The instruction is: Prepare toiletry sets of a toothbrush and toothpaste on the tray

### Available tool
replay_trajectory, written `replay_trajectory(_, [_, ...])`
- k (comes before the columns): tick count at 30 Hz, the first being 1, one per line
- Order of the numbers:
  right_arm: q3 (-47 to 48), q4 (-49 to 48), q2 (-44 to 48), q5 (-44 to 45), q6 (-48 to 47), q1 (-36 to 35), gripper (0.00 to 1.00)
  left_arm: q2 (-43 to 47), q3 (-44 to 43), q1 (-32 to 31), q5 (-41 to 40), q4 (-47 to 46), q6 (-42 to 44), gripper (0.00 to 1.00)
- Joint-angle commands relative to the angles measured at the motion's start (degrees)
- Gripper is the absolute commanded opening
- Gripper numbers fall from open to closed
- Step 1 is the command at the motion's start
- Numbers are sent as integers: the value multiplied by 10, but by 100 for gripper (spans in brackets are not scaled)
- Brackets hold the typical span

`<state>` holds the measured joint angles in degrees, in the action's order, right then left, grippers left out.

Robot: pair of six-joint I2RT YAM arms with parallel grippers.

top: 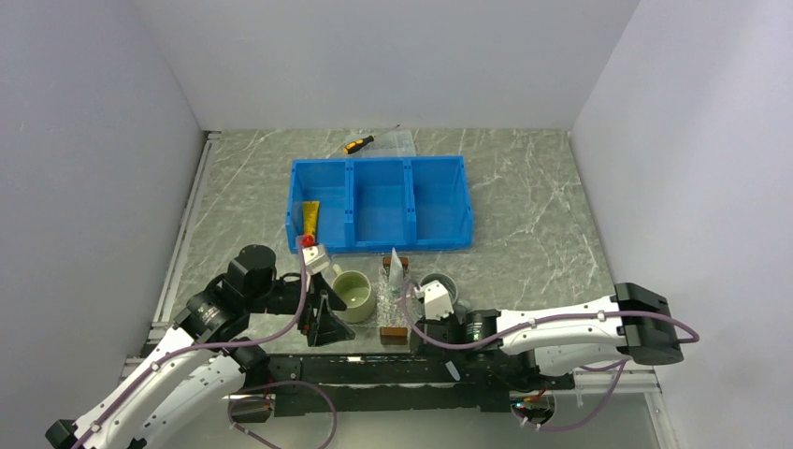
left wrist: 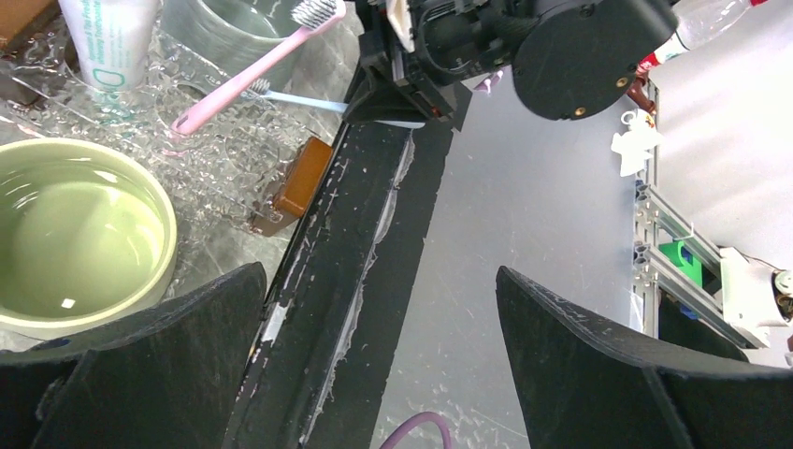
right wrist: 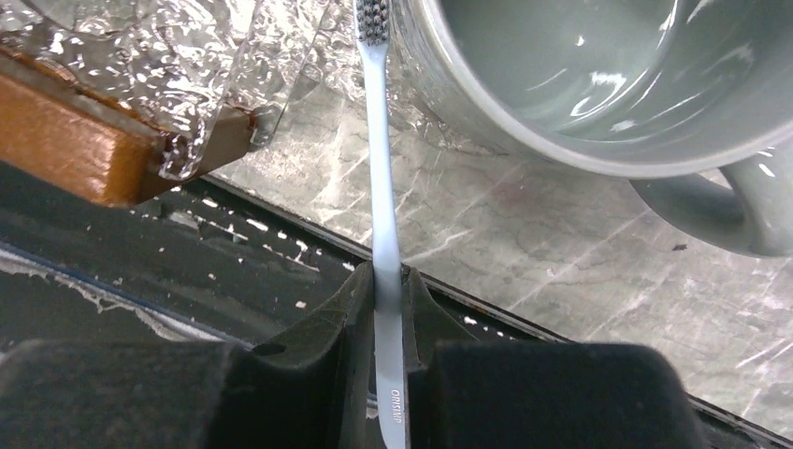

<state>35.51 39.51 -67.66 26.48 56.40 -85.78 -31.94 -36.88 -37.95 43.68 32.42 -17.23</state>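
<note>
The right pincer [right wrist: 388, 281] grasps the toothbrush [right wrist: 382, 187] by its handle, bristles ahead of it between the tray [right wrist: 281, 103] at front-left and a grey mug [right wrist: 561, 84], so next it probably must lift leftward over the tray; the left pincer [left wrist: 379, 276] is released.

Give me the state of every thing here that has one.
Tray: holds the toothpaste and the handle end of the pink toothbrush.
Right gripper: shut on the blue toothbrush.
Left gripper: open, empty.
Blue toothbrush: gripped by its handle, head at the tray edge.
Green mug: upright, empty.
Grey mug: upright, empty.
Blue bin: yellow tube in its left compartment.
</note>
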Motion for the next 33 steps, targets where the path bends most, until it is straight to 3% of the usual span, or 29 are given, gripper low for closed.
replay_trajectory(1, [31, 44, 40, -19, -25, 0, 0, 9, -15, 2, -19, -4, -4, 99])
replay_trajectory(9, [66, 107, 121, -59, -51, 0, 0, 9, -27, 2, -52, -6, -19, 99])
replay_trajectory(16, [110, 139, 198, -77, -102, 1, 0, 7, -33, 2, -33, -50, -45, 99])
replay_trajectory(22, [152, 101, 253, -157, -177, 0, 0, -6, -42, 2, 57, -108, -56, 99])
replay_trajectory(33, [206, -60, 216, -314, -272, 0, 0, -23, -65, 2, 173, -191, -96, 99])
